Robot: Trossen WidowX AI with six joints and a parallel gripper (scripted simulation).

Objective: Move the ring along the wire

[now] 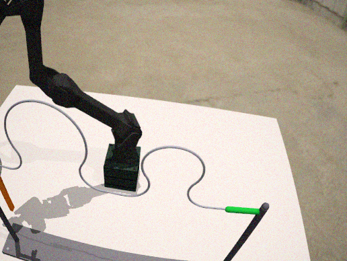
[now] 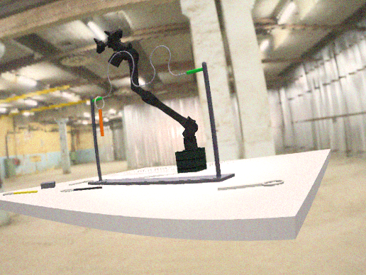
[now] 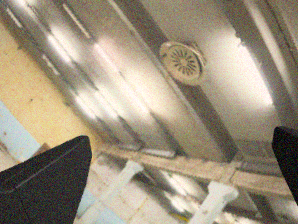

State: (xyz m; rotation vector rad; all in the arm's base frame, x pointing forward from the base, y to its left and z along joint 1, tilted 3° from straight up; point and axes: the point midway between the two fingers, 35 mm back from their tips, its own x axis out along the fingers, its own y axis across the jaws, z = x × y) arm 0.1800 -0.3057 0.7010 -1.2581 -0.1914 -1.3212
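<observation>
Evidently the fingers [image 2: 105, 42] gape wide, gripping nothing, well above the orange handle [image 2: 101, 122] [image 1: 7, 194]

A thin pale ring [image 1: 1, 167] [image 2: 100, 108] hangs on a green sleeve [image 2: 97, 100] just beside the ring-side post [image 1: 9, 225] [image 2: 96, 142], its straight orange handle [image 1: 7, 194] [image 2: 101, 122] pointing down, nearly upright. From that post, the thin grey wire [image 1: 171, 146] [image 2: 162, 46] winds in loops to another green sleeve [image 1: 243, 210] [image 2: 194, 71], touching the dark far post [image 1: 247, 233] [image 2: 211, 117], well apart from the ring-side post.

Matte black arm [image 1: 95, 107] [image 2: 164, 110], angular joints, dark blocky base [image 1: 121, 181] [image 2: 181, 168], tapered black fingers.
</observation>
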